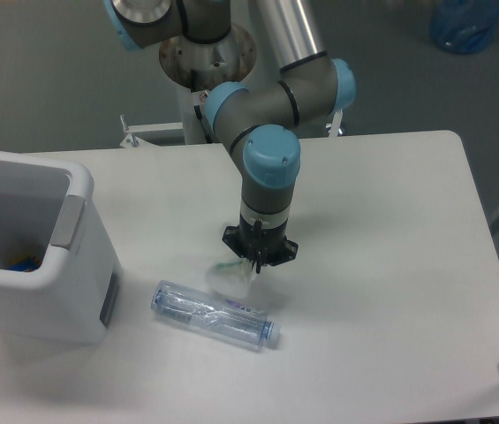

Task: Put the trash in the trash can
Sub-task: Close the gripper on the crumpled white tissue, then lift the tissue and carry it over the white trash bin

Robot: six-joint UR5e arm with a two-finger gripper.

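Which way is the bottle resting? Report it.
Tipped: the bottle lies flat on its side on the table, cap end pointing right.

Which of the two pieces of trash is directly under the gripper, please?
The crumpled white paper wrapper, right beneath the gripper; the clear plastic bottle lies nearer the table's front edge.

**Open table right, crowded lower left**

The gripper (pixel 257 261) sits low over the wrapper (pixel 230 277), with the bottle (pixel 215 315) lying just beyond it toward the table's (pixel 390 265) near edge. The bin (pixel 46 283) walls off the left side; only a narrow strip separates it from the bottle. Right of the arm (pixel 271 150), the tabletop lies open.
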